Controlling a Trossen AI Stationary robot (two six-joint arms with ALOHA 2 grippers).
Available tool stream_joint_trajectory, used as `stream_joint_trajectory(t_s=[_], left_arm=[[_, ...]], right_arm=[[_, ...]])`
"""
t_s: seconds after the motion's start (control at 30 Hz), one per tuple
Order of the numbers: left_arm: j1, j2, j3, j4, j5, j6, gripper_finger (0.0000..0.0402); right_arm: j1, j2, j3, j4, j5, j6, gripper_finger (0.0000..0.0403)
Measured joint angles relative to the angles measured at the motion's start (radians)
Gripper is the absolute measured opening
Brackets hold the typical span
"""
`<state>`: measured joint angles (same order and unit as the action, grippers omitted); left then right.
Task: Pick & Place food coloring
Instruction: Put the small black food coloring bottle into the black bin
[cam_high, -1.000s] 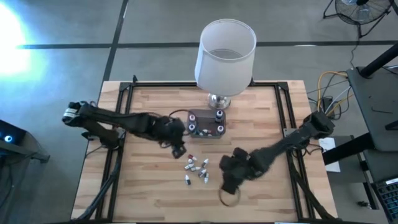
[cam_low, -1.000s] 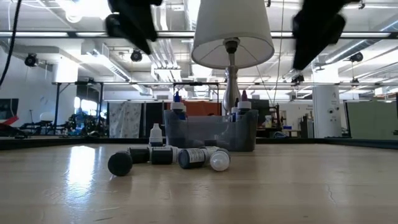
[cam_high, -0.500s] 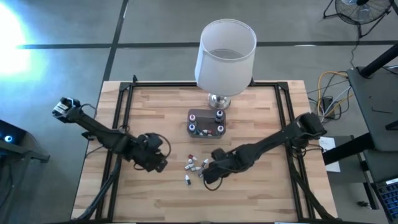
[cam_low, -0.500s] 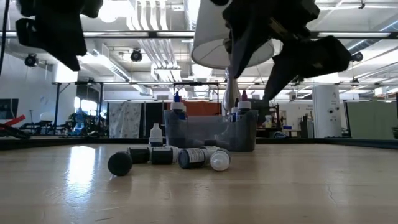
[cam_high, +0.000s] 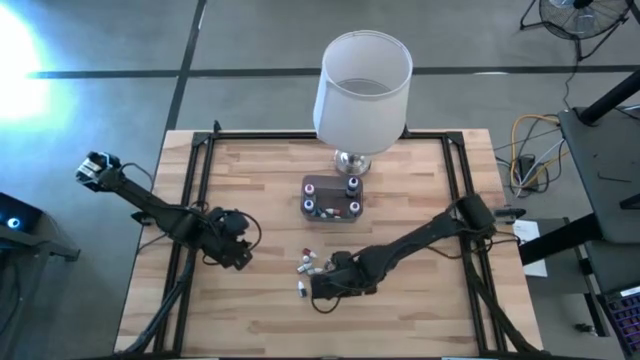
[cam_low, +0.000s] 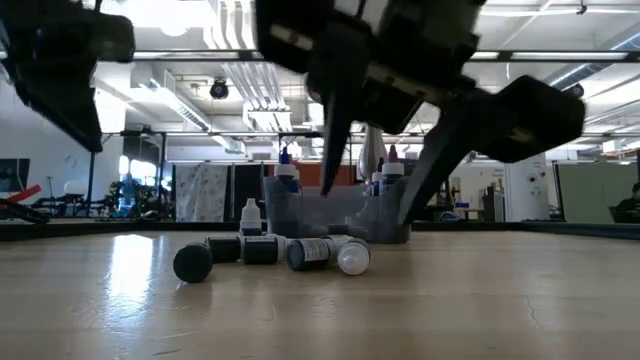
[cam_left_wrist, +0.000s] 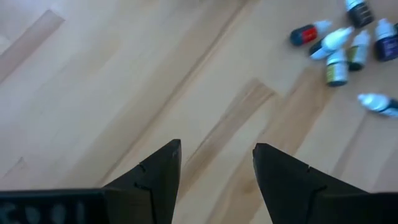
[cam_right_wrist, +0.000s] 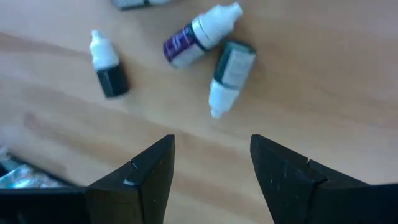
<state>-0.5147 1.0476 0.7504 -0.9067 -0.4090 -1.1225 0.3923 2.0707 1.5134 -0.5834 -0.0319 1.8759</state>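
Seen from above, tiny food coloring bottles (cam_high: 312, 266) lie scattered mid-counter (cam_high: 400, 320) near a clear tub (cam_high: 332, 199) holding more, below a white-shaded lamp (cam_high: 362, 80); the right pincer (cam_high: 325, 290) hovers at the cluster, the left pincer (cam_high: 238, 255) off to its side. At counter height, dark-bodied, white-capped bottles (cam_low: 300, 252) lie toppled, one standing. Past the left wrist's parted fingers (cam_left_wrist: 152, 177) show red, dark and green bottles (cam_left_wrist: 339, 50); the right wrist's spread fingers (cam_right_wrist: 283, 177) frame purple, dark and grey-labelled ones (cam_right_wrist: 205, 37).
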Motion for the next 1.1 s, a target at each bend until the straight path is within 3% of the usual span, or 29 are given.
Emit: stream_joint_trajectory(t_s=[0.23, 0.7, 1.1], left_arm=[[0.000, -0.068, -0.077, 0.017, 0.019, 0.000, 0.0177], [0.000, -0.156, -0.117, 0.034, 0.006, 0.057, 0.0177], [0.000, -0.170, -0.117, 0.033, 0.003, 0.105, 0.0177]], right_arm=[[-0.024, 0.103, 0.195, -0.305, -0.011, -0.009, 0.0203], [-0.047, 0.215, 0.283, -0.304, -0.077, 0.010, 0.0196], [-0.063, 0.214, 0.279, -0.354, -0.021, 0.006, 0.0121]])
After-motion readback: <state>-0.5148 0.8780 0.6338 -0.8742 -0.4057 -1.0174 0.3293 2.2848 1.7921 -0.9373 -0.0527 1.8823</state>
